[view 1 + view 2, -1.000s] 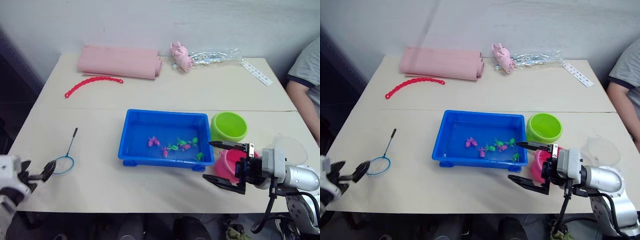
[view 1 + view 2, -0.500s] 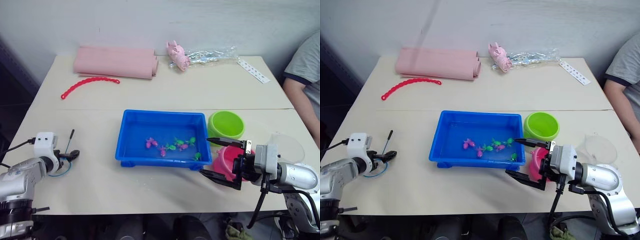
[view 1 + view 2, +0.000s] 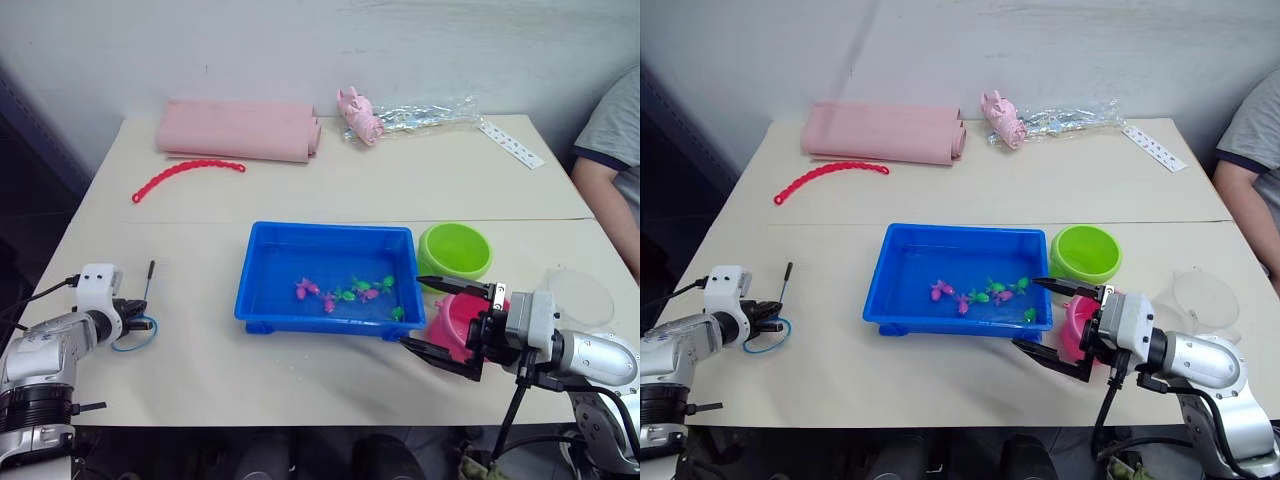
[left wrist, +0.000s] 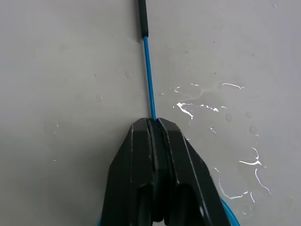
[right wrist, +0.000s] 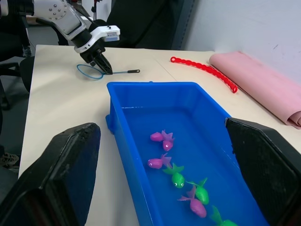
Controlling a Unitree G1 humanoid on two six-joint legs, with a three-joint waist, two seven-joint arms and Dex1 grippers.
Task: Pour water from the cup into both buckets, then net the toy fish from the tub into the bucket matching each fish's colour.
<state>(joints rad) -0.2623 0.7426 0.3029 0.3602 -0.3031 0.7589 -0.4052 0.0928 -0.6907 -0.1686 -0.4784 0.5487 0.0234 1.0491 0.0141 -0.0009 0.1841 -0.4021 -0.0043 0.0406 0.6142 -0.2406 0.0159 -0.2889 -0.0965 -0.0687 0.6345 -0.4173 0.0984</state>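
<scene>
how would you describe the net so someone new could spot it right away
Start at the blue tub, then look far to the robot's left near the table edge. The net lies there, its stick pinched in the left pincer: a small blue hoop, unlike the red bead chain.

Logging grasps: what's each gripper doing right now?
Left gripper: shut on the net stick.
Right gripper: open, holding nothing, beside the tub.

Left gripper (image 4: 157, 123) pinched closed low at the table, right gripper (image 3: 452, 318) spread wide
</scene>
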